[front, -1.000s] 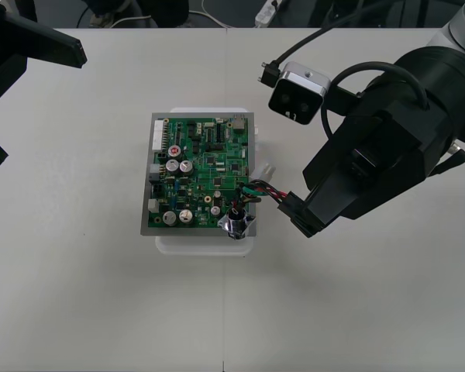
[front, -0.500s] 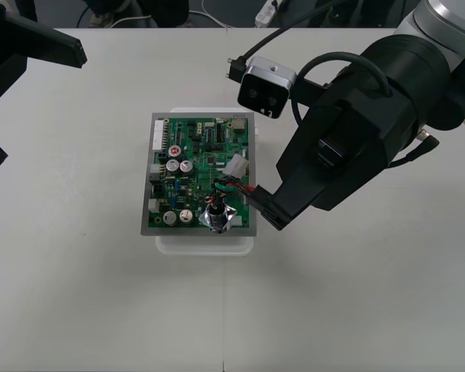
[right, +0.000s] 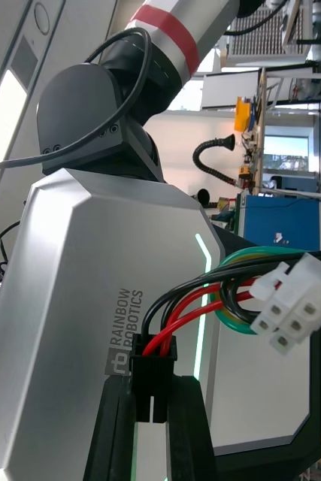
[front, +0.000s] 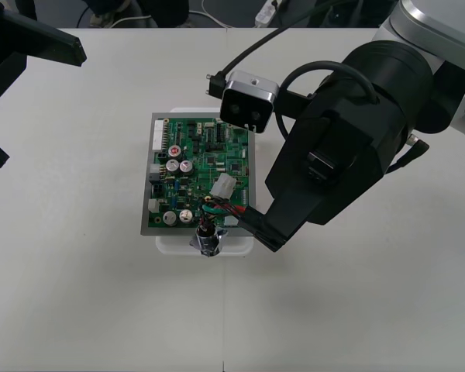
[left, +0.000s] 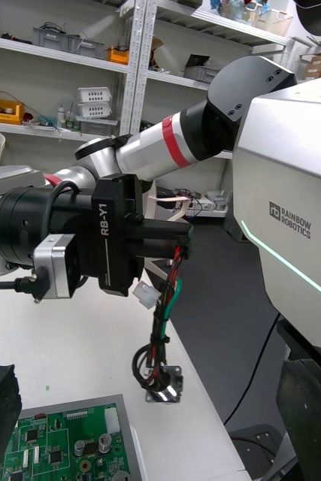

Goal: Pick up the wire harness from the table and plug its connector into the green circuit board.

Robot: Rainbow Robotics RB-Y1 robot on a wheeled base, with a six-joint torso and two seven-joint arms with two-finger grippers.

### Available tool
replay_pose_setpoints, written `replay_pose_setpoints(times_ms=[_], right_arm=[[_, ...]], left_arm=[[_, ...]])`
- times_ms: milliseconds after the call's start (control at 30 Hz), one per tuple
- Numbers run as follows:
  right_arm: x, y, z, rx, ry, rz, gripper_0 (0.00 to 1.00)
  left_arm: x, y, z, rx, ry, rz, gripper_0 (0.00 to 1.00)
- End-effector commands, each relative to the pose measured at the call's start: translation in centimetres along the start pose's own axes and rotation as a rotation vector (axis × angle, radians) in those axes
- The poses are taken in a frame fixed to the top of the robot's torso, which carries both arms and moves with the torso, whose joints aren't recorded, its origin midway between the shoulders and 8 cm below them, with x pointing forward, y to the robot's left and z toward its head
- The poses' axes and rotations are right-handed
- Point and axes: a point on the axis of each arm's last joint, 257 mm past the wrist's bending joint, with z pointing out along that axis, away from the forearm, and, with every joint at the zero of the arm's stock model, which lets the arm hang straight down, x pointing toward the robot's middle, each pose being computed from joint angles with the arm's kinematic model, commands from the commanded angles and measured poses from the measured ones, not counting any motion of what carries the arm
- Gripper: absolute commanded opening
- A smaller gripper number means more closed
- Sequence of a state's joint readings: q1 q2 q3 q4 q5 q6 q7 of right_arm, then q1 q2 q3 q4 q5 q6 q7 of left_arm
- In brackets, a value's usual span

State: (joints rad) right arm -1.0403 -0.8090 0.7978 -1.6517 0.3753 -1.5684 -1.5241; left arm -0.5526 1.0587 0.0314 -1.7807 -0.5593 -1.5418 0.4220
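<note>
Harness (front: 221,206) between right jaws, over board (front: 194,155)

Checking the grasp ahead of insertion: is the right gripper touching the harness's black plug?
Touching. The right wrist view shows the black plug clamped between the right gripper's two fingers.

The circuit board (front: 192,151) is green on a white base (front: 170,244), and the harness wires (right: 205,299) are red, black and green.
</note>
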Motion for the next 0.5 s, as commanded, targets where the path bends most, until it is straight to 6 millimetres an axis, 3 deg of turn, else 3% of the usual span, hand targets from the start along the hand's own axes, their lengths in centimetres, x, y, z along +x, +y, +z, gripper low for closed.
replay_pose_setpoints(times_ms=[33, 300, 500], right_arm=[[0.5, 1.4, 1.7, 0.011, 0.084, -0.001, 0.0], [1.1, 1.2, 2.9, 0.021, 0.138, 0.007, 0.0], [0.4, 1.2, 2.9, 0.019, 0.135, 0.008, 0.0]], left_arm=[[-0.7, -1.3, 0.3, 0.053, 0.062, 0.088, 1.0], [-0.8, -1.4, 0.3, 0.058, 0.057, 0.09, 1.0], [-0.8, -1.4, 0.3, 0.058, 0.057, 0.09, 1.0]])
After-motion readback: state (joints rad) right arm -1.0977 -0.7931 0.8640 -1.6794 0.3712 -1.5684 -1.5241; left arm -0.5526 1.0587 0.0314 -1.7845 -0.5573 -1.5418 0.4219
